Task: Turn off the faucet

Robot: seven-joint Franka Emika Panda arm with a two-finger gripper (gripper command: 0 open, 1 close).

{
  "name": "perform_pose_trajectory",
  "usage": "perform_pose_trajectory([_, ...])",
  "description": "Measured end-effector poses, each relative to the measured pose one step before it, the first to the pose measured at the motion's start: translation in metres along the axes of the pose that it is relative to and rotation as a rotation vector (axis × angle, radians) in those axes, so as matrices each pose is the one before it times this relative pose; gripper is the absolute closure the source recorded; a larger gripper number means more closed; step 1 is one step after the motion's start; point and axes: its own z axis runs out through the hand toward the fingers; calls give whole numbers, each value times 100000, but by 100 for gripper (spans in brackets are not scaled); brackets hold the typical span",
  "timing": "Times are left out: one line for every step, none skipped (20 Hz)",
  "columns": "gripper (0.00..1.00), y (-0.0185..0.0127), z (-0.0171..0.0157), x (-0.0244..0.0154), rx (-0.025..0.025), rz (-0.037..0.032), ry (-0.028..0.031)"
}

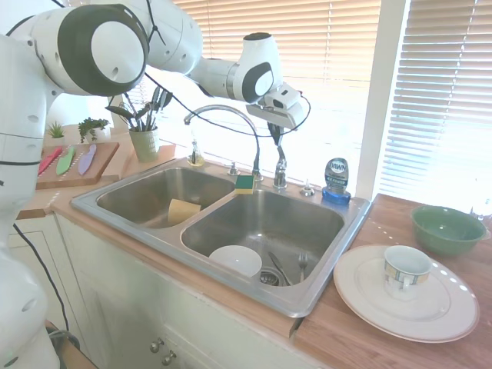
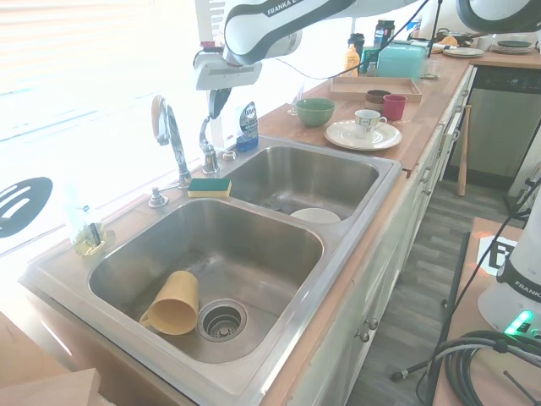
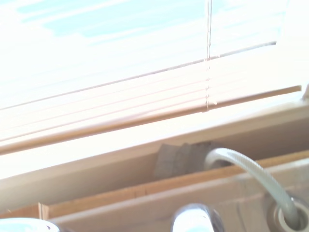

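Observation:
The faucet's arched chrome spout (image 1: 223, 110) (image 2: 168, 128) stands behind the divider of the double sink (image 1: 323, 296). Its short chrome lever handle (image 1: 280, 171) (image 2: 206, 144) stands upright just to the side of the spout. My gripper (image 1: 275, 141) (image 2: 213, 106) hangs in the air a little above the handle, tilted and not touching it. Its dark fingers look shut, with nothing between them. No stream of water shows under the spout. In the wrist view a blurred chrome top (image 3: 195, 220) sits low in the picture, below the window sill and blinds.
A blue soap bottle (image 1: 336, 181) and a small chrome knob (image 1: 307, 188) stand beside the handle. A green-yellow sponge (image 1: 244, 183) lies on the sink rim. A yellow cup (image 2: 173, 303) lies in one basin, a white bowl (image 1: 236, 260) and cutlery in the other. The window blinds hang close behind.

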Motion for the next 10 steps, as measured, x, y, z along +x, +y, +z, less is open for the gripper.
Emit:
perform_pose_trajectory([100,-663,-413,144,1184,-85,820])
perform_pose_trajectory([100,-666,-303,57,816,34,834])
perform_pose_trajectory([100,-670,-191,0,556,-43,568])
perform_pose_trajectory([100,-518,26,25,19,161,140])
perform_pose_trajectory([100,-363,246,89,-153,171,126])
perform_pose_trajectory([100,-163,464,107,-477,209,-69])
perform_pose_trajectory([100,2,634,133,-540,249,-4])
perform_pose_trajectory([100,124,777,111,-681,169,-75])
perform_pose_trajectory([100,206,762,71,-828,132,-165])
perform_pose_trajectory([100,206,675,34,-731,189,-264])
